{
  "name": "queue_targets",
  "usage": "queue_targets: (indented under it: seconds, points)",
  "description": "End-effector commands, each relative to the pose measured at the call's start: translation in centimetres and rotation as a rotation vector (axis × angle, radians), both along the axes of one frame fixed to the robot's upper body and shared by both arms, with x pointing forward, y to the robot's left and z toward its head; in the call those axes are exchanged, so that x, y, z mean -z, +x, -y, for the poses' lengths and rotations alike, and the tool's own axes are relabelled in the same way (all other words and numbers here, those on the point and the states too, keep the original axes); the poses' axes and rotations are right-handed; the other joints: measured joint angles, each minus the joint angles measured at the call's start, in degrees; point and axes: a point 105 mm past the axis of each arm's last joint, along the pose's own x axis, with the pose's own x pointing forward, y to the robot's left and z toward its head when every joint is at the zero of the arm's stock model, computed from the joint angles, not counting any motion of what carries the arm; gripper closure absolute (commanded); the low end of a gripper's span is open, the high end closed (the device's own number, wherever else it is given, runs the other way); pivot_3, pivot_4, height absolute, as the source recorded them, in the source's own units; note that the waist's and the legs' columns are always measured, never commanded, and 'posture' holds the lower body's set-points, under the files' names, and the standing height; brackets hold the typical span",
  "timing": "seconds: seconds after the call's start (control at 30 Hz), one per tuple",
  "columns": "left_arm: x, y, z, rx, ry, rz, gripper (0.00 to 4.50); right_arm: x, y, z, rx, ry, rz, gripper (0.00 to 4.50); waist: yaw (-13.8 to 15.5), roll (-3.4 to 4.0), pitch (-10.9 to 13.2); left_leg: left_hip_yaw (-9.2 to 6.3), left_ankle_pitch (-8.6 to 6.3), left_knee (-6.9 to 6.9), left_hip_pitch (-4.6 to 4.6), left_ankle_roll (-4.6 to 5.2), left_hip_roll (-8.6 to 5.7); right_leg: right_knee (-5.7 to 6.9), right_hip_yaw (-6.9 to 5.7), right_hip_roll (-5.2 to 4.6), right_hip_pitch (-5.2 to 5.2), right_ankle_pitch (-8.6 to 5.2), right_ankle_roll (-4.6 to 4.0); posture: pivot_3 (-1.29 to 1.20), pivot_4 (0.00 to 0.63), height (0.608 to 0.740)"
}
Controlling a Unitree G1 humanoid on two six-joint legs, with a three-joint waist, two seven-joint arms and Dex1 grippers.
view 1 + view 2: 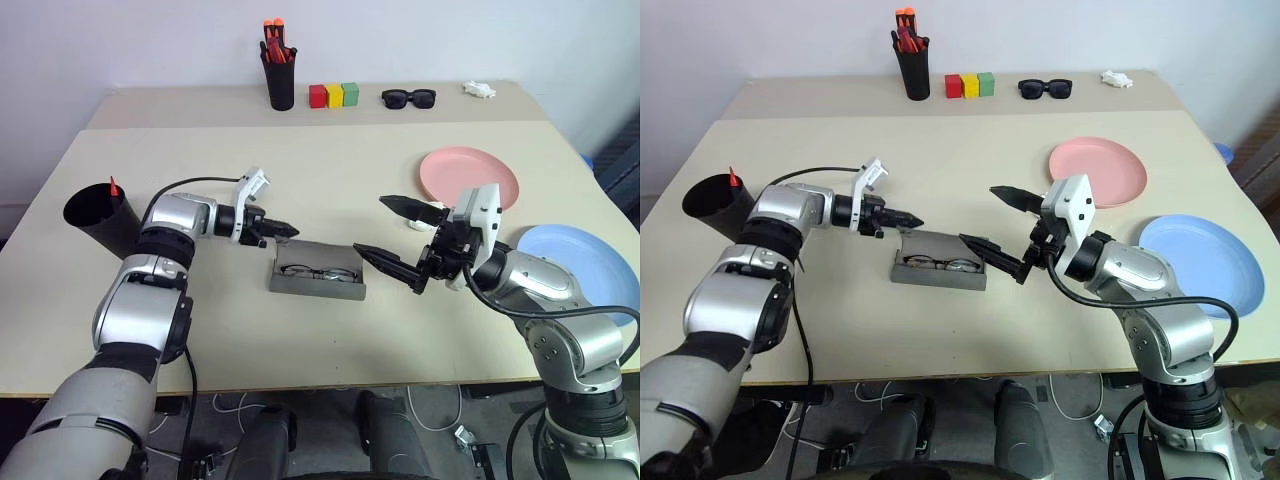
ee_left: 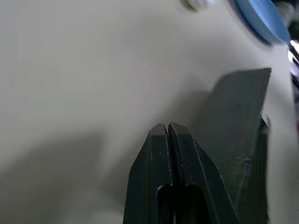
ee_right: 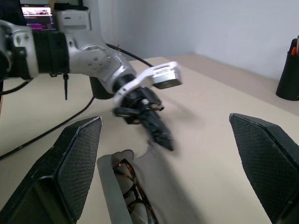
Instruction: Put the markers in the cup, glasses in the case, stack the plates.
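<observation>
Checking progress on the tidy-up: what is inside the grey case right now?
The glasses lie inside the open grey case, lenses and thin dark frame showing. The case's near wall hides the lower edge of the frame.

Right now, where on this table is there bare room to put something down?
Bare tabletop lies between the wide black cup and the open grey glasses case, and along the front edge below the case. It is crowded around the case, where both grippers meet, and near the pink plate and blue plate.
</observation>
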Motion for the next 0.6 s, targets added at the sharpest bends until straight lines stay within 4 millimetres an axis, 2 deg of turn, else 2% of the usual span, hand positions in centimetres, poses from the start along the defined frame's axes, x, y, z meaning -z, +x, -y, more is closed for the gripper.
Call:
queue_targets:
  seconds: [0.03,0.23,0.27,0.3,0.37,0.43,0.5,0.6]
  points:
    - [-0.6,-1.2,0.2,0.096,0.027,0.035,4.48,-0.9,-0.1,0.0,-0.003,-0.007,0.051,0.00,0.02,0.00,0.00,0.00,0.00,0.00,0.00,0.00,0.00,0.00,0.00,0.00,0.00,0.00,0.00,0.00,0.150,0.740]
    - [-0.8,-1.5,-0.1,0.126,0.067,0.158,4.48,-0.9,-0.1,0.1,0.004,-0.016,0.054,0.00,0.15,0.00,0.00,-0.01,0.00,0.01,0.00,0.00,0.01,-0.01,0.01,0.00,-0.01,0.00,0.00,0.00,0.150,0.740]
    - [-1.0,-1.5,0.0,0.133,0.047,0.188,4.48,-0.9,0.0,0.2,0.012,-0.017,0.056,0.00,0.15,0.00,0.00,0.00,0.00,0.01,0.00,0.00,0.01,-0.01,0.01,0.00,-0.01,0.00,-0.01,0.00,0.150,0.740]
    - [-2.0,-0.6,0.4,0.083,0.001,0.251,4.48,-1.0,0.3,0.5,0.034,-0.017,0.061,0.00,0.16,0.00,0.00,-0.01,0.00,0.01,0.00,0.00,0.01,-0.01,0.01,0.00,-0.02,0.00,-0.01,0.00,0.150,0.740]
    - [-4.7,0.9,0.9,-0.020,-0.127,0.324,3.96,-1.1,1.0,1.2,0.089,-0.026,0.084,0.00,0.40,-0.01,0.01,-0.03,0.00,0.03,-0.02,-0.01,0.01,-0.01,0.00,0.00,-0.02,0.00,-0.01,0.00,0.150,0.740]
    - [-7.6,1.1,1.2,-0.037,-0.263,0.370,3.24,-1.3,2.4,2.7,0.193,-0.033,0.100,0.00,0.34,-0.05,0.03,-0.04,0.00,0.08,-0.05,-0.01,0.00,-0.01,0.00,-0.01,-0.01,0.00,0.00,0.00,0.150,0.740]
    - [-9.2,0.7,1.3,-0.014,-0.328,0.404,2.22,-1.1,3.8,4.2,0.301,-0.056,0.094,0.00,0.22,-0.04,0.02,-0.02,0.00,0.08,-0.05,-0.01,0.00,-0.03,0.00,-0.01,-0.01,0.00,0.00,0.00,0.150,0.740]
    - [-10.9,-0.5,1.3,0.058,-0.412,0.469,0.71,0.8,6.1,8.7,0.545,-0.123,-0.034,0.00,0.16,-0.01,0.00,0.01,0.00,0.03,0.00,0.00,0.00,-0.01,0.01,-0.01,-0.01,0.00,-0.01,0.00,0.150,0.740]
